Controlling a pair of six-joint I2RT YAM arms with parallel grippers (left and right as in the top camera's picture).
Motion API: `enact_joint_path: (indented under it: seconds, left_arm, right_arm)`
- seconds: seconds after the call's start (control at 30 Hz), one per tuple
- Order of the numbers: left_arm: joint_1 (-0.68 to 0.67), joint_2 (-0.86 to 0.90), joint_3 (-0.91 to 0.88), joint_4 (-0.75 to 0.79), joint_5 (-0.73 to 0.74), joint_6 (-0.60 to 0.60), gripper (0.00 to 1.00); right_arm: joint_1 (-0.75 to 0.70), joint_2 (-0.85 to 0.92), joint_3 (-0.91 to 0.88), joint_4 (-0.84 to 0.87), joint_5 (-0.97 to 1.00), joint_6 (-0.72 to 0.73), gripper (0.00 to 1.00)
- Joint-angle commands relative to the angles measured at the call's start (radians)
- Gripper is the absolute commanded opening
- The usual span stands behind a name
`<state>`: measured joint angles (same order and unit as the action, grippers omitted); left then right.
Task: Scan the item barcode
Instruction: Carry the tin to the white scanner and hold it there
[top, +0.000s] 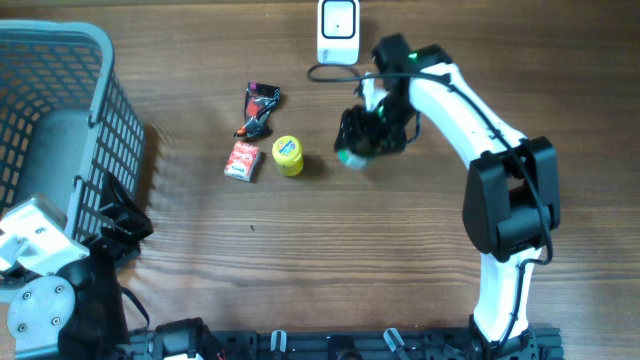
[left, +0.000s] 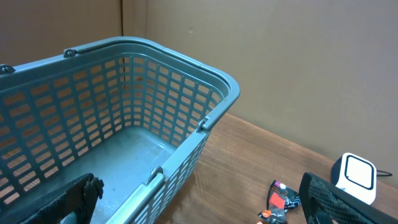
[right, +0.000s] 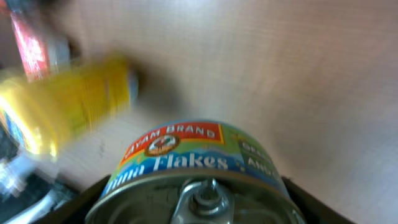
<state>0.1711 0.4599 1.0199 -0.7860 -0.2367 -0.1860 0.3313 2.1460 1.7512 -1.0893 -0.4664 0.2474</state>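
A: What sits furthest left?
B: The blue basket (top: 70, 60). The left gripper (top: 118, 215) is at its near corner, jaws wide apart and holding nothing.
A: And mid-table (top: 300, 260)?
B: 3 loose items: a red packet (top: 242, 160), a dark packet (top: 260, 108) behind it, and a yellow tin (top: 288, 155) just right of the red one.
A: The scanner?
B: The white scanner (top: 338, 30) stands at the far edge.
A: Where is the tuna can (right: 199, 165)?
B: In the right gripper (top: 368, 135), jaws clamped on its sides. It is just right of the yellow tin, near the scanner but apart from it.
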Motion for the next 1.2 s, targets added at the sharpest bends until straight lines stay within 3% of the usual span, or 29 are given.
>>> enact_joint_path:
  seconds: [0.0, 0.2, 0.4, 0.77, 0.97, 1.17]
  left_arm:
    - [-0.005, 0.004, -0.003, 0.002, 0.013, -0.01, 1.0]
    - [-0.005, 0.004, -0.003, -0.027, 0.017, -0.01, 1.0]
    - [-0.005, 0.004, -0.003, -0.036, 0.016, -0.009, 1.0]
    - [-0.005, 0.004, -0.003, -0.061, 0.016, -0.003, 1.0]
    - [-0.005, 0.004, -0.003, -0.064, 0.008, -0.001, 1.0]
    - [-0.005, 0.004, -0.003, -0.064, 0.008, -0.001, 1.0]
  right_arm:
    - [0.006, 0.016, 0.034, 0.163, 0.085, -0.073, 0.55]
    - [0.02, 0.016, 0.034, 0.507, 0.258, -0.102, 0.55]
    - [0.025, 0.019, 0.034, 0.79, 0.29, -0.241, 0.51]
    - [0.025, 0.119, 0.031, 1.105, 0.451, -0.359, 0.51]
    - [0.025, 0.171, 0.03, 1.286, 0.459, -0.392, 0.53]
    - [0.058, 0.237, 0.03, 1.478, 0.455, -0.522, 0.54]
